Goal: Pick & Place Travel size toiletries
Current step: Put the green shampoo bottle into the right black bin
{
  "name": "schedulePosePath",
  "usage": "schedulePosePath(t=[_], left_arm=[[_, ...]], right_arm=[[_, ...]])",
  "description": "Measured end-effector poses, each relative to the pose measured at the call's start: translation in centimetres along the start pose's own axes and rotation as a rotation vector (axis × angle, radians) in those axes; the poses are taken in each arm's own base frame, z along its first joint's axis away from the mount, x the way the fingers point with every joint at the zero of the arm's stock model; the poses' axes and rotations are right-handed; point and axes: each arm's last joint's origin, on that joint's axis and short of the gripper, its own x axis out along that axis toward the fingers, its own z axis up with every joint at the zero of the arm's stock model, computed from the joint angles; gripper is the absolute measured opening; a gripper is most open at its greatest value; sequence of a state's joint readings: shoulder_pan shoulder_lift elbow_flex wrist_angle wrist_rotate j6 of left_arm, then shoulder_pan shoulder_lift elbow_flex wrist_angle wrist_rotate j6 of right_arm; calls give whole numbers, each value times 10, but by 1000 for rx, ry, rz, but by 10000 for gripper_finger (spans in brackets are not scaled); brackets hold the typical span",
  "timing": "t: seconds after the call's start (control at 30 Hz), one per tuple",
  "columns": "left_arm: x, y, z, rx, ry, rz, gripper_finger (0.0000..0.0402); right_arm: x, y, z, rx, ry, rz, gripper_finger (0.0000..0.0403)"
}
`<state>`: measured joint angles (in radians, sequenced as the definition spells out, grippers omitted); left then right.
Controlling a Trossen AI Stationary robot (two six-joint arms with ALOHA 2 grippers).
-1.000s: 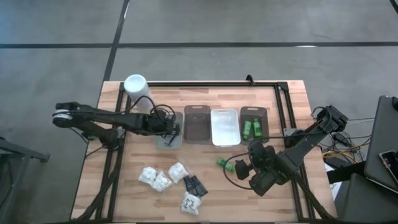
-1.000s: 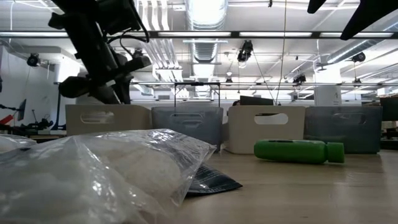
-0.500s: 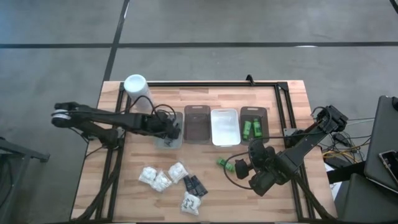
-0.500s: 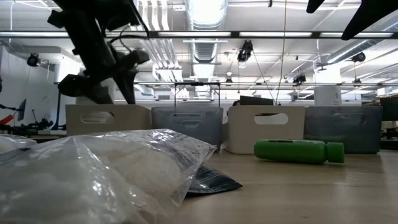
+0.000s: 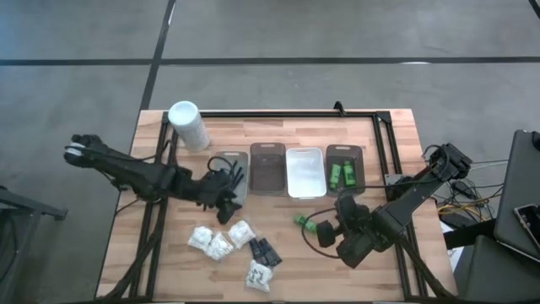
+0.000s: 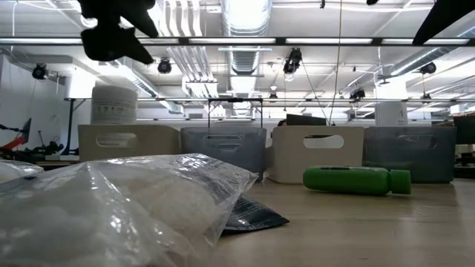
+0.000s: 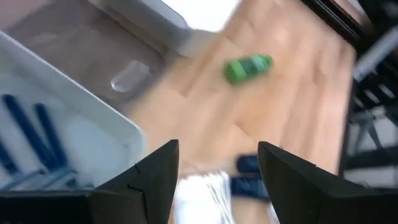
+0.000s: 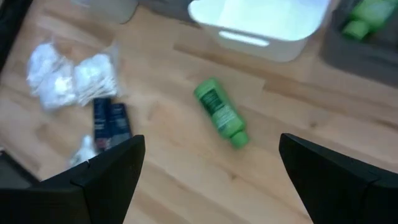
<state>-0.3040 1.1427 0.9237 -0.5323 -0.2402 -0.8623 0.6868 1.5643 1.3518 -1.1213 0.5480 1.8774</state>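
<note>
Above white packets (image 5: 221,240), left fingers (image 7: 155,174) spread.

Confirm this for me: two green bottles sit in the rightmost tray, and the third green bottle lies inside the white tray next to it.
Not quite. The third green bottle is not inside the white tray; it lies on the bare wooden table in front of that tray, as the high view shows. The two green bottles do sit in the rightmost tray.
</note>
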Motion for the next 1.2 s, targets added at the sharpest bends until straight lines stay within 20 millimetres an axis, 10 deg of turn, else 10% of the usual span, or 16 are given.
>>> schedulePosePath(t=[0.63, 1.2], left_arm=[[-10, -27, -45, 185, 158, -152, 222], [-11, -29, -47, 262, 150, -177, 222]], right_arm=[[43, 17, -35, -344, 164, -35, 368], [47, 22, -33, -252, 159, -11, 368]])
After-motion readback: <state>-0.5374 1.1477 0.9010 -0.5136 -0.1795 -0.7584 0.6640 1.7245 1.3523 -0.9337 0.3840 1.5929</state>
